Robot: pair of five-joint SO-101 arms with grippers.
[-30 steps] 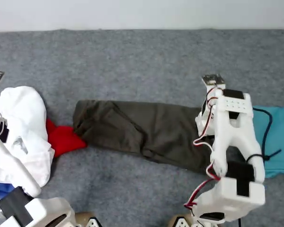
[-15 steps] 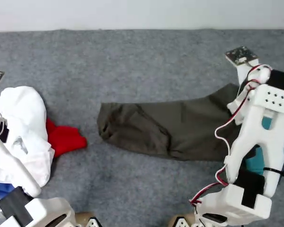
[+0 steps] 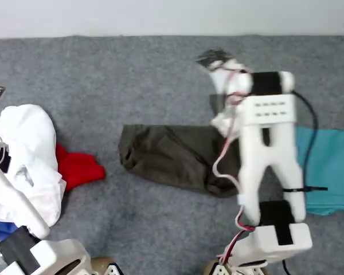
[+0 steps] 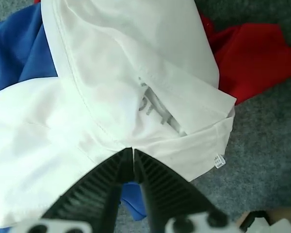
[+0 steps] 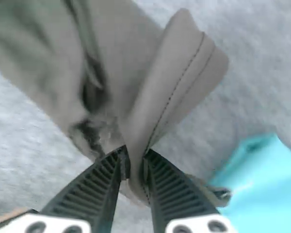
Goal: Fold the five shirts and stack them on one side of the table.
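A dark olive shirt (image 3: 166,154) lies crumpled mid-table, and its right end is lifted. My right gripper (image 5: 133,160) is shut on a fold of this olive shirt (image 5: 169,97), holding it above the grey mat. In the high view the right arm (image 3: 266,143) stands over the shirt's right part. A teal shirt (image 3: 327,172) lies flat at the right edge. At the left, a white shirt (image 3: 28,154) is heaped on a red shirt (image 3: 77,169) and a blue shirt (image 4: 19,53). My left gripper (image 4: 133,153) hangs shut just over the white shirt (image 4: 126,73).
Grey felt (image 3: 132,80) covers the whole table up to the pale wall at the back. Bare mat lies behind the olive shirt and along the front middle. The left arm (image 3: 6,195) stands at the front left corner, beside the heap.
The right arm first dragged the olive shirt to the right, then swung back left and farther away with the shirt's end raised. More of the teal shirt now shows. The left arm kept still.
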